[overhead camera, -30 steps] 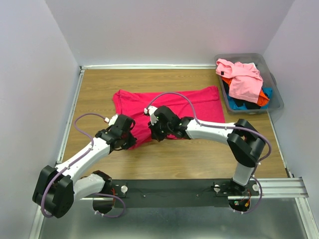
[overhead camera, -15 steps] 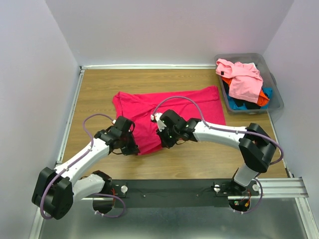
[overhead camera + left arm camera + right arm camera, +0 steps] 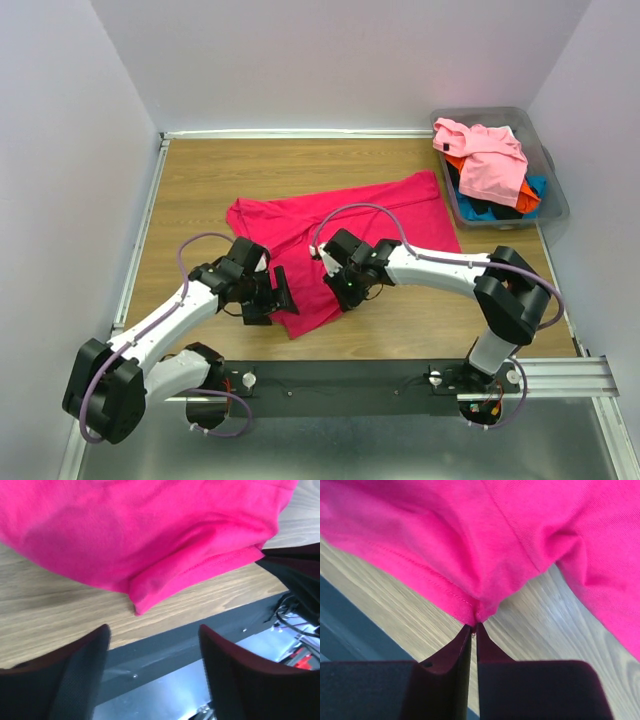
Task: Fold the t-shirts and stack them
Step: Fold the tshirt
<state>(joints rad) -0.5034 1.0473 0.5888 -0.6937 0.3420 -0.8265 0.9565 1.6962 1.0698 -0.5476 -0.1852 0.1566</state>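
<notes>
One crimson t-shirt (image 3: 360,210) lies mid-table. It is soft knit, rumpled, w/ a stitched hem, and its near corner tapers to a point toward the near edge. Your 2 arms meet at that corner. L gripper (image 3: 272,300), on the corner's left, stands released: its dark textured fingers (image 3: 80,675) are spread wide w/ nothing between, the hem just beyond them. R gripper (image 3: 345,293), on the right, is clenched on a pinch of hem, the cloth puckering at its tips. Far right, 1 grey plastic bin (image 3: 556,208) holds a heap: pink tee (image 3: 490,150) on top, w/ orange tee (image 3: 527,197), blue tee (image 3: 538,184) and black tee (image 3: 488,210) beneath. You can't tell the exact count. The table (image 3: 220,170) is wood-grain, w/ a black rail (image 3: 350,375) along its near edge. From above, the R forearm hides part of the shirt's near-right edge.
</notes>
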